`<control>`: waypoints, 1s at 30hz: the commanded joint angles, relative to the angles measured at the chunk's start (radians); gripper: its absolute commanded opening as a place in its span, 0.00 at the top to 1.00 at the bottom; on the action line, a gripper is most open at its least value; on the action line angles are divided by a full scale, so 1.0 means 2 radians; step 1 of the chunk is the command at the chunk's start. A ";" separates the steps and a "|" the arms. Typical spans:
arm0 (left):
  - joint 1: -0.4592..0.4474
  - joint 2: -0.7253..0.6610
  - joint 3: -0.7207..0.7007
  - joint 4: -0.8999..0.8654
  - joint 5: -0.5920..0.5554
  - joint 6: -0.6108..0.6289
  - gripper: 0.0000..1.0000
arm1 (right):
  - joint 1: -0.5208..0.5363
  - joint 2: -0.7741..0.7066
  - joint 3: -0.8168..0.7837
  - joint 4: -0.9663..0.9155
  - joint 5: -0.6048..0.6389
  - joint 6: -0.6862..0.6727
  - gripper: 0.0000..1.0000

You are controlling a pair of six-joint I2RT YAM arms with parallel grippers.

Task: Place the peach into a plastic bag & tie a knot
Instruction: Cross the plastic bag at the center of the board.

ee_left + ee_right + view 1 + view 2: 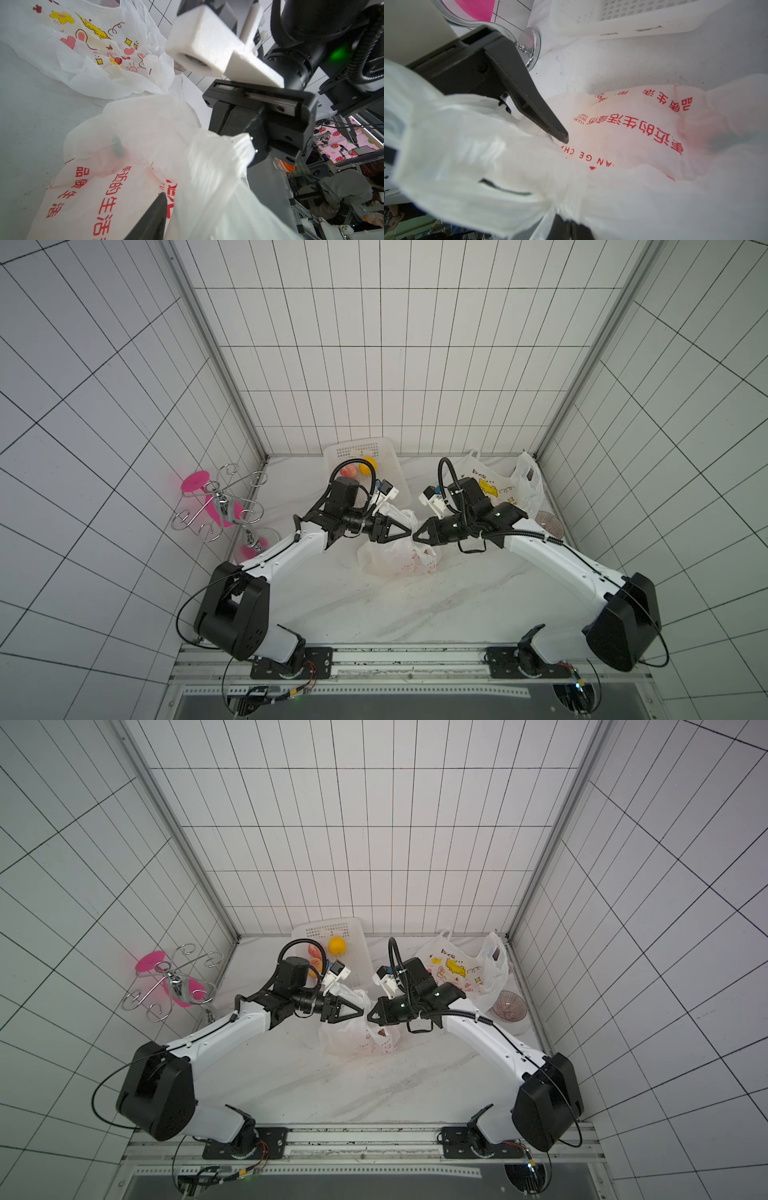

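Observation:
A white plastic bag (395, 562) with red print lies on the marble table under both grippers. The peach (108, 164) shows as a pink shape through the plastic, and so in the right wrist view (695, 145). My right gripper (414, 537) is shut on a bunched handle of the bag (242, 145). My left gripper (409, 534) meets it tip to tip just above the bag. It stands open: one finger (154, 216) is bare, with its ridged pad (533, 118) exposed. Loose plastic hides the other finger.
A white perforated basket (388, 450) at the back holds peaches (348, 470) and a yellow fruit (368, 464). More bags with cartoon prints (494, 487) lie at the back right, beside a glass bowl (548, 522). A chrome rack (222, 508) with pink parts stands at the left.

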 commanded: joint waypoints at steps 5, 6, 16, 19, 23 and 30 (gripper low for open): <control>-0.012 -0.008 -0.003 -0.068 -0.040 0.088 0.65 | -0.015 0.013 0.007 -0.006 0.063 -0.013 1.00; -0.012 -0.007 0.001 -0.082 -0.043 0.099 0.70 | -0.015 0.012 0.010 -0.007 0.081 -0.018 1.00; 0.009 -0.008 0.019 -0.098 -0.008 0.121 1.00 | -0.014 0.001 0.024 -0.038 0.095 -0.073 1.00; 0.009 0.001 0.026 -0.094 0.003 0.111 1.00 | -0.001 -0.009 0.020 -0.039 0.069 -0.081 1.00; 0.009 0.006 0.034 -0.094 0.004 0.104 1.00 | 0.020 -0.017 0.010 -0.036 0.041 -0.063 1.00; 0.008 -0.003 0.012 -0.093 -0.012 0.104 0.72 | 0.017 0.011 -0.002 0.015 0.059 -0.021 1.00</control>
